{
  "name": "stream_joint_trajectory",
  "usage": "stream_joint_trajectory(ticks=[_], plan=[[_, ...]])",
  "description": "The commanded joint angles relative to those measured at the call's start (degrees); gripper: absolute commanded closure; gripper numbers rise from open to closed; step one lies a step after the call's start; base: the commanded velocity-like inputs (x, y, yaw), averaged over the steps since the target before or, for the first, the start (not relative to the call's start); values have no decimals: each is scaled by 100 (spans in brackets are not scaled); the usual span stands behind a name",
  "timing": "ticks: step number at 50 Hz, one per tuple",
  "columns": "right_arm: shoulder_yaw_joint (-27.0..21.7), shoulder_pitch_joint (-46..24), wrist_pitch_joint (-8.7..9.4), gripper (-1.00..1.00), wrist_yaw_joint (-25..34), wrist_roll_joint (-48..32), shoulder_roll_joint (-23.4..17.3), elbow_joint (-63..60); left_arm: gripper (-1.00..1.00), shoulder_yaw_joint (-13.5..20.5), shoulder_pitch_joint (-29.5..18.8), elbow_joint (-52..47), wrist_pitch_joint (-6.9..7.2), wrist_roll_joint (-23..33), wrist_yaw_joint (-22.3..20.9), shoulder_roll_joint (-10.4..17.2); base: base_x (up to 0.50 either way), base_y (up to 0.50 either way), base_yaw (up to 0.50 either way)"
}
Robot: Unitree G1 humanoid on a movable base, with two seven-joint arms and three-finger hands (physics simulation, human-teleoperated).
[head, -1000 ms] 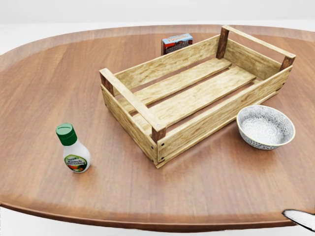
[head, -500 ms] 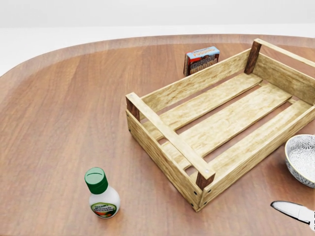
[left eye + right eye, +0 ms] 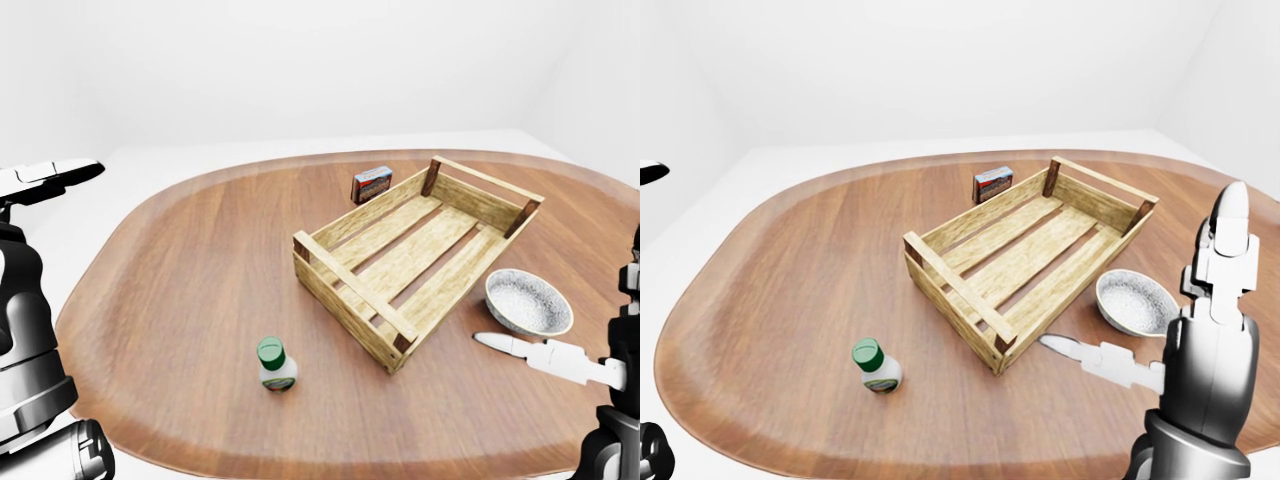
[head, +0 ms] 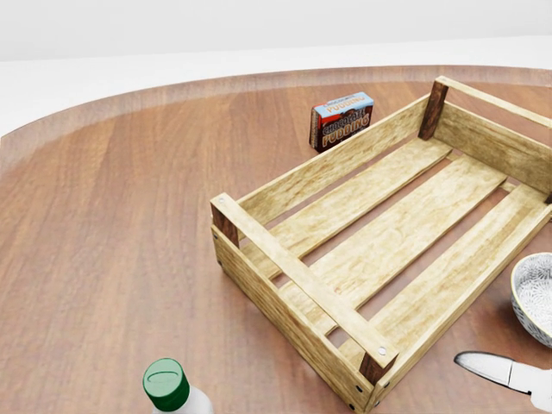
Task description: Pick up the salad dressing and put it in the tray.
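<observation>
Near the lower left edge of the brown wooden surface (image 3: pixel 180 270), the salad dressing bottle (image 3: pixel 276 365) stands upright with its green cap up, apart from the tray (image 3: pixel 415 255) (a slatted wooden crate, nothing in it) that sits to its right in the left-eye view. A small red-and-blue box (image 4: pixel 341 120) stands just beyond the tray's far wall, and a patterned bowl (image 3: pixel 527 302) rests beside its right end. The right hand (image 3: pixel 1200 300) hangs over the surface by the bowl with fingers spread, gripping nothing, while of the left hand (image 3: pixel 50 178) only a white tip shows at the left edge, so I cannot tell its state.
</observation>
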Motion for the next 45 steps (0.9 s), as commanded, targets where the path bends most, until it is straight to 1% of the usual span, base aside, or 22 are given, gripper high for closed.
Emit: stream_joint_trajectory(ticks=[1,8,30,31,32,34,36,38,41,42,45], plan=[[68,152,0,-100,-159,490,-110,-2,-100,-10,5,4,0,23,-16,-13,48,-29,0],[99,217,0,-100,-209,541,-175,-1,-100,-8,6,1,0,19,-23,-16,47,-32,0],[-63,-18,0,-100,39,255,43,-2,-100,-5,8,-1,0,20,-27,-18,47,-34,0],[-129,-17,0,-100,-67,330,77,-2,-100,-4,11,-6,0,22,-27,-17,47,-34,0],[-227,77,0,-100,-170,630,77,-2,-100,-1,11,-9,0,15,-29,-17,46,-20,0],[-435,436,0,-100,-299,1030,-144,-1,-100,-5,12,1,0,21,-31,-19,0,0,0],[-378,586,0,-100,-475,1249,-340,-1,-100,-13,12,8,0,29,-33,-24,0,0,0],[-153,679,0,-100,-639,1516,-560,-1,-100,-11,16,-2,0,29,-37,-26,-4,-38,0],[-34,854,0,-100,-1040,1652,-864,0,-100,-1,12,4,0,25,-38,-19,-5,-50,0],[-25,920,0,-100,-1082,1518,-902,0,-100,-3,12,11,0,28,-38,-19,-5,-50,0],[-51,971,0,-100,-1154,1653,-938,0,-100,2,24,-24,0,17,-35,-16,0,0,0]])
